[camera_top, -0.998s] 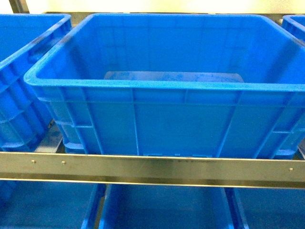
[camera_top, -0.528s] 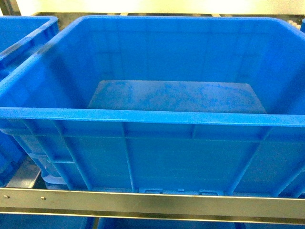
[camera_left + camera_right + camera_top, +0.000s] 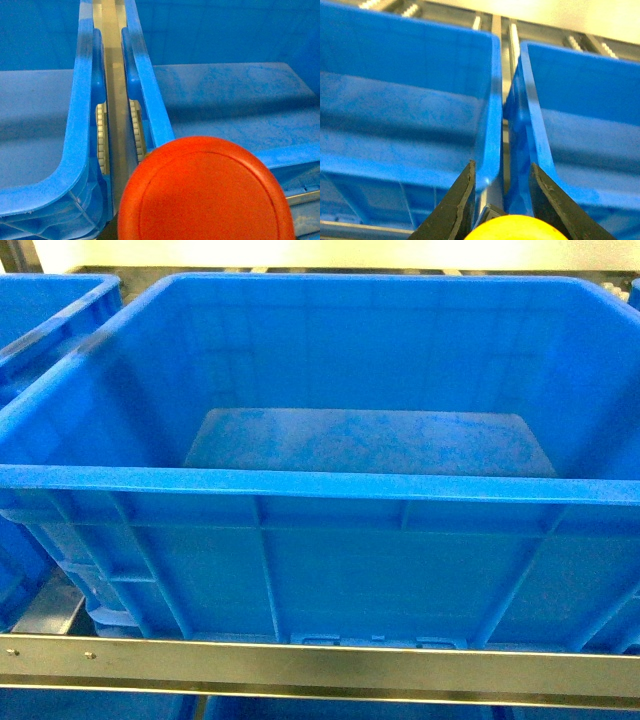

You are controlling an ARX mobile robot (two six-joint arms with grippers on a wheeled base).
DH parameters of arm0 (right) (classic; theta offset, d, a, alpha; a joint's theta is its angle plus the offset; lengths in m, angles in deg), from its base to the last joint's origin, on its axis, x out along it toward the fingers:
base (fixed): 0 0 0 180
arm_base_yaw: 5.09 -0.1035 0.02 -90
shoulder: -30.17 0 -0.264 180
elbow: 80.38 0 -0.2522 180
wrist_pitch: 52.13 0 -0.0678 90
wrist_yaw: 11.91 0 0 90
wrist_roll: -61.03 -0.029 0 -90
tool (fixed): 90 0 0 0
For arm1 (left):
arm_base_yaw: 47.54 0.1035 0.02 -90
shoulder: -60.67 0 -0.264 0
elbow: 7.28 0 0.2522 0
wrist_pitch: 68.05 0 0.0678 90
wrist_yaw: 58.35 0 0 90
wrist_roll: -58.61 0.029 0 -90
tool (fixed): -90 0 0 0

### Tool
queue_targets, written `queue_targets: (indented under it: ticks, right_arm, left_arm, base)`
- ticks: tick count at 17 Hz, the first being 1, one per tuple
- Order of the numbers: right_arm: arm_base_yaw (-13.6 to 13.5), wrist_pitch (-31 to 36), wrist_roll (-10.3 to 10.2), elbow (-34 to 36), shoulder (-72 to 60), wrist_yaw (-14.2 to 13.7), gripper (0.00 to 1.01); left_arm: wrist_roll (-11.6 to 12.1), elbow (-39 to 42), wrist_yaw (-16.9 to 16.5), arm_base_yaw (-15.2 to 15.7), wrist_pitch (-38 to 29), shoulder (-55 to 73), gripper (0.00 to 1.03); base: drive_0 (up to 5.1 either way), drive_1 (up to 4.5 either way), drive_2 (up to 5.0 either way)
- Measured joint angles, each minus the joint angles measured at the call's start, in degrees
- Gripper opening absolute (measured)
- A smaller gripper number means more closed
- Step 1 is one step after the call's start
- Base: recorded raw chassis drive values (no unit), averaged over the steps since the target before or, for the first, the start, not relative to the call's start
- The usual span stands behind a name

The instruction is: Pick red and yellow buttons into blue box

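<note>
The blue box fills the head view; its floor is bare and neither gripper shows there. In the left wrist view the red button's domed cap hangs close to the camera, over the gap between the box's left wall and a neighbouring crate. It hides my left gripper's fingers. In the right wrist view the yellow button's cap sits between my right gripper's two black fingers, which are shut on it, above the box's right wall.
Similar blue crates stand on both sides of the box: one on the left, one on the right. A metal shelf rail runs across in front, with more blue crates below it.
The head camera has come closer and higher over the box since a second ago, so the box looks larger and more of its floor shows. Since half a second ago almost nothing has moved.
</note>
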Motion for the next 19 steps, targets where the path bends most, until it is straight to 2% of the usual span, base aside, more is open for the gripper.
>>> queue_targets:
  ticks: [2, 5, 8, 10, 11, 16, 19]
  right_arm:
    - [-0.35, 0.48, 0.17, -4.98, -3.56, 1.57, 0.3]
    - [-2.58, 2.82, 0.37, -10.23, -10.67, 2.97, 0.3]
    - [-8.41, 2.93, 0.83, -15.98, -20.24, 2.51, 0.3]
    - [-11.08, 4.42, 0.57, -20.48, -27.43, 3.23, 0.3]
    - [-11.37, 5.53, 0.11, -23.23, -31.91, 4.13, 0.3]
    - [-12.87, 1.38, -0.24, -34.05, -50.25, 7.65, 0.3]
    - [-13.81, -3.48, -0.48, -41.75, -61.35, 7.17, 0.3]
  left_arm:
    - [0.0, 0.0, 0.0, 0.0, -0.02, 0.0, 0.25]
    - [0.0, 0.0, 0.0, 0.0, -0.02, 0.0, 0.25]
    - [0.0, 0.0, 0.0, 0.0, 0.0, -0.02, 0.25]
    - [0.0, 0.0, 0.0, 0.0, 0.0, -0.02, 0.25]
    - [0.0, 0.0, 0.0, -0.02, -0.02, -0.02, 0.25]
    - [0.0, 0.0, 0.0, 0.0, 0.0, -0.02, 0.25]
    - [0.0, 0.0, 0.0, 0.0, 0.0, -0.02, 0.25]
  base:
    - [0.0, 0.0, 0.0]
    - [0.0, 0.0, 0.0]
    - [0.0, 0.0, 0.0]
    - [0.0, 0.0, 0.0]
    - [0.0, 0.0, 0.0]
    - [0.0, 0.0, 0.0]
    - [0.0, 0.0, 0.0]
